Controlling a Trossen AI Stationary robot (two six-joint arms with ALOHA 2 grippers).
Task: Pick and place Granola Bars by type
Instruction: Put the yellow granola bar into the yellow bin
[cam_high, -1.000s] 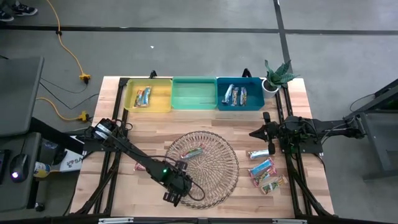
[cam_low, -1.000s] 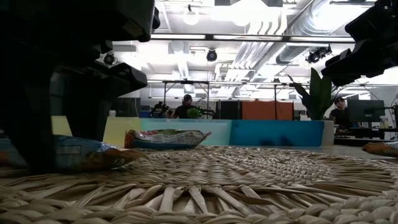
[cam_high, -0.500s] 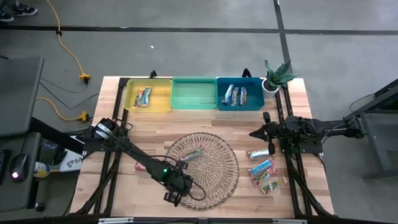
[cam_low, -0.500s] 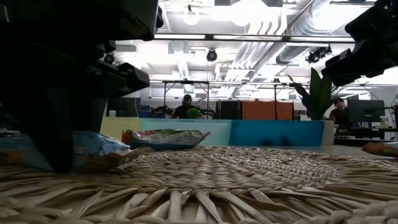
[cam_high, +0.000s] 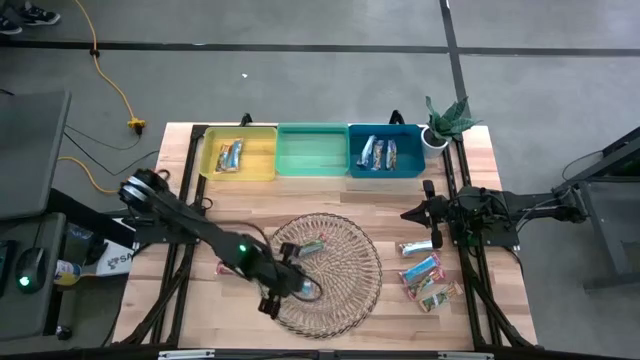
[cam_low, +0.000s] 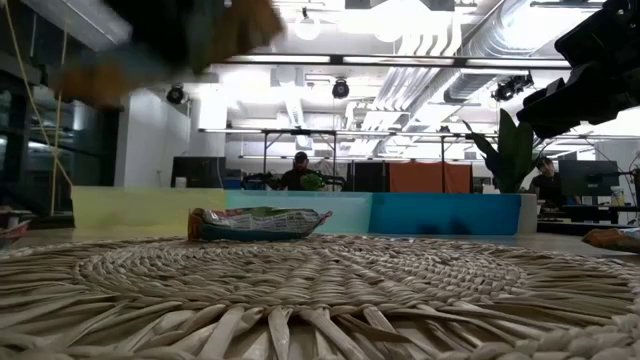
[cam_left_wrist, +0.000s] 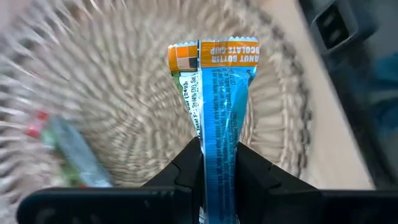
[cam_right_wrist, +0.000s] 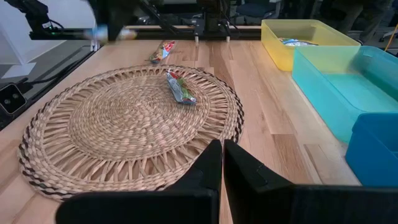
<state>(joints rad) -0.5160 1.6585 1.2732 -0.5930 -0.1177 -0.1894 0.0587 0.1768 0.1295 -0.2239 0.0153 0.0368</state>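
high: overhead, whole table | low: mat-level, facing bins | both share wicker tray (cam_high: 335, 262)

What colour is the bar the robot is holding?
Bright blue bar with an orange end, clearest in the left wrist view.

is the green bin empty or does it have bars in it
Empty: in the high view the green bin shows only bare floor, while the yellow bin and the blue bin beside it each hold wrapped bars.
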